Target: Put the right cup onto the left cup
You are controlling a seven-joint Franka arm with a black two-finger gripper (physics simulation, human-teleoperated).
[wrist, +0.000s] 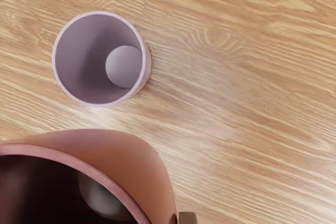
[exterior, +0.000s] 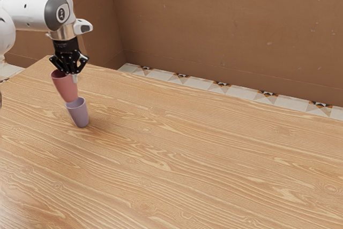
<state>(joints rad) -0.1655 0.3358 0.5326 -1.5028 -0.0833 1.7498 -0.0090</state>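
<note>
My gripper (exterior: 71,74) is at the rim of the pink-red cup (exterior: 65,88), shut on its wall, with a fingertip against the outside. This cup hangs mouth up, its base just above and behind the rim of the purple cup (exterior: 80,113) in the exterior view. Upright on the table, the purple cup opens upward. Looking down from the hand, the held pink cup (wrist: 131,156) is large and close, with part of its dark inside showing. The purple cup (wrist: 79,51) stands lower, a short way to the side of it; its inside is visible.
The wooden table (exterior: 193,154) stretches away to the exterior view's right. Behind its far edge are a patterned tile floor (exterior: 203,83) and a brown wall (exterior: 230,25).
</note>
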